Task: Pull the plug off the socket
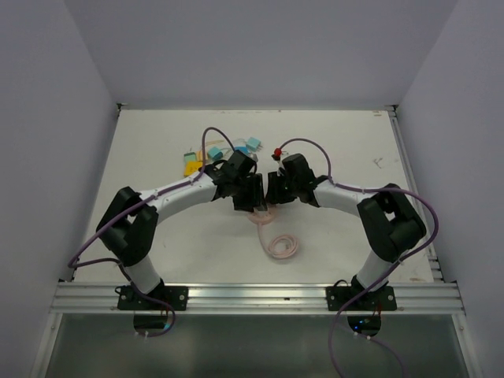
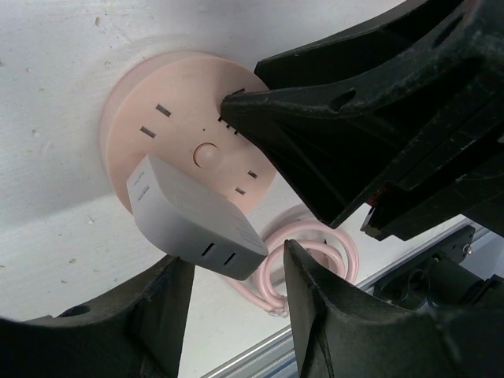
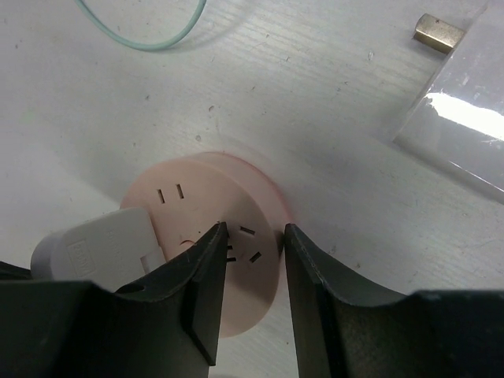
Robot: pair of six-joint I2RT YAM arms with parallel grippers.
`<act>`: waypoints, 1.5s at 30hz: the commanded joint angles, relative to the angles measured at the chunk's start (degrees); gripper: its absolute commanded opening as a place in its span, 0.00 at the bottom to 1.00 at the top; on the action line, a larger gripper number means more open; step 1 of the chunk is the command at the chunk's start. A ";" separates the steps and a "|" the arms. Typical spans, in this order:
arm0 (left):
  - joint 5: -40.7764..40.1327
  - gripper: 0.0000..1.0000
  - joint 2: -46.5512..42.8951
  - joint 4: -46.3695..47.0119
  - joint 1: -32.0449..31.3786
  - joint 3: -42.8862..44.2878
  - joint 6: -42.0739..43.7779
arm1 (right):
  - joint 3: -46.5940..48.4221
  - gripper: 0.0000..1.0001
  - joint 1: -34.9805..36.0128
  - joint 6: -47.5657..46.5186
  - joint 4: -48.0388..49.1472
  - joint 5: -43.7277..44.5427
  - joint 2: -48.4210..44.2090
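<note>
Both arms bend inward, wrists nearly meeting; left gripper (image 2: 237, 257) fingers spread apart, right gripper (image 3: 253, 233) fingers pinched close together.

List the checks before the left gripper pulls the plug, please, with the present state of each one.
1. Plug sits in the socket: ok.
2. Plug lies between the left gripper fingers: ok.
3. Left gripper shut on the plug: not ok, it is open.
4. Right gripper straddles the socket rim: ok.
5. Right gripper holds the socket firmly: cannot tell.
</note>
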 commanded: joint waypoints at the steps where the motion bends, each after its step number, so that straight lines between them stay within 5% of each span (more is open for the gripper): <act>1: -0.80 0.52 0.22 0.24 -0.34 -0.13 -1.57 | -1.33 0.39 0.69 0.78 -1.52 -1.43 -0.76; 12: -3.79 0.39 1.54 -2.40 -0.25 0.92 -0.09 | -2.56 0.41 1.04 0.96 -1.25 -1.43 -2.17; 20: -9.76 0.38 7.86 -12.23 0.54 12.86 9.23 | -6.68 0.41 1.30 6.04 -1.52 -1.33 -6.65; 27: -13.55 0.46 8.66 -16.55 2.82 16.66 16.17 | -12.04 0.41 1.57 13.34 4.09 -3.09 -11.48; 36: -14.08 0.66 4.71 -14.54 3.88 15.16 12.68 | -15.39 0.42 1.57 17.83 8.68 2.96 -18.95; 45: -14.87 0.64 3.82 -9.44 3.79 9.98 5.47 | -13.99 0.43 1.57 17.13 11.22 6.13 -17.47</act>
